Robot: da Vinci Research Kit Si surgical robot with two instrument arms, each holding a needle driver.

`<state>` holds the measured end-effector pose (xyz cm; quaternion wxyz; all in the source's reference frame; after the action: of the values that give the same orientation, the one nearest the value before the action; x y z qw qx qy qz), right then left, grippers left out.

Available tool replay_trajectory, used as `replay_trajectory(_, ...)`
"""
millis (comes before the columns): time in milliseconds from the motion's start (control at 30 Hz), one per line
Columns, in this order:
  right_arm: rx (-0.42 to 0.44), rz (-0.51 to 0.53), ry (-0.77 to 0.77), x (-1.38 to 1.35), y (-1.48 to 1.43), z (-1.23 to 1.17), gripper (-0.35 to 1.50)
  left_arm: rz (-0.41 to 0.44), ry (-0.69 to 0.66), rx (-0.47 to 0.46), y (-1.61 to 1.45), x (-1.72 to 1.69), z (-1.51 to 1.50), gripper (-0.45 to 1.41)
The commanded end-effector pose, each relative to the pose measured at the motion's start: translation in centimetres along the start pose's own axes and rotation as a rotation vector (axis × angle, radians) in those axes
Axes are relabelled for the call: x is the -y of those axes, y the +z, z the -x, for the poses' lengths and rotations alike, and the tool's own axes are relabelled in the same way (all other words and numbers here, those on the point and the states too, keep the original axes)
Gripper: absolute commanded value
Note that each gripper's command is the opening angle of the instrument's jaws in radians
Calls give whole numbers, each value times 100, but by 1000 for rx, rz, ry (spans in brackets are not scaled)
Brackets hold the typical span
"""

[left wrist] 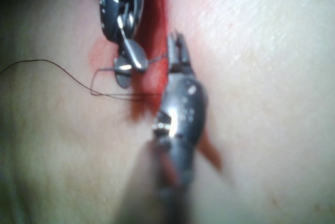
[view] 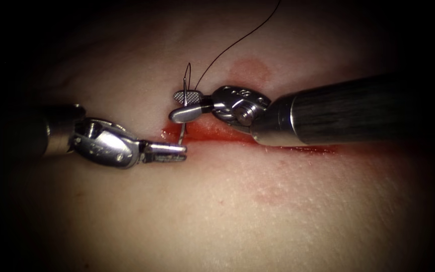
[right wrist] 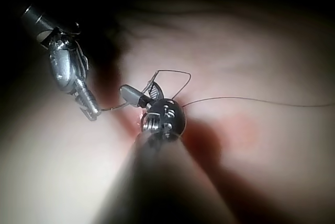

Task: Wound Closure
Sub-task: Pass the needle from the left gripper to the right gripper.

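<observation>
The needle (view: 186, 103) stands upright across the cut (view: 278, 146), its tip gripped in my left claw (view: 169, 152), which is closed. My right claw (view: 183, 106) gapes around its upper curve, holding nothing. The thread (view: 237, 38) runs up over the tissue (view: 227, 216).

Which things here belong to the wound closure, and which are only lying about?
Belong to the job:
- left tool, shut on the needle near one end, at the cut
- right tool, jaws open around the needle, holding nothing
- thread
- tissue; I cannot tell whether the needle is in it

Only lying about:
- red fluid
- pink marks
</observation>
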<state>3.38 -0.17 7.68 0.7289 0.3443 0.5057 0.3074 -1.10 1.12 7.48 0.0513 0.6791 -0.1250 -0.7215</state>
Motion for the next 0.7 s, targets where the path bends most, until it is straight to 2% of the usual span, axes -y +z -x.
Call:
replay_trajectory(33,0,-2,1,-3,8,4,121,1,-1,-1,6,-3,6,-35)
replay_trajectory(267,0,-2,13,-3,8,3,113,3,-1,0,6,-3,6,-35)
replay_trajectory(400,1,-3,30,-2,9,4,101,3,-1,0,6,-3,6,-35)
replay_trajectory(467,1,-4,35,-2,9,4,89,3,-1,1,6,-4,6,-35)
replay_trajectory(533,2,-5,33,-2,9,5,52,3,-1,1,6,-4,6,-35)
replay_trajectory(600,-4,-7,33,-2,9,5,-16,3,-1,1,6,-4,6,-35)
replay_trajectory(633,-10,-9,33,-2,9,4,-35,3,0,1,6,-4,6,-35)
replay_trajectory(700,-20,-15,35,-3,8,3,-35,3,0,1,6,-4,6,-35)
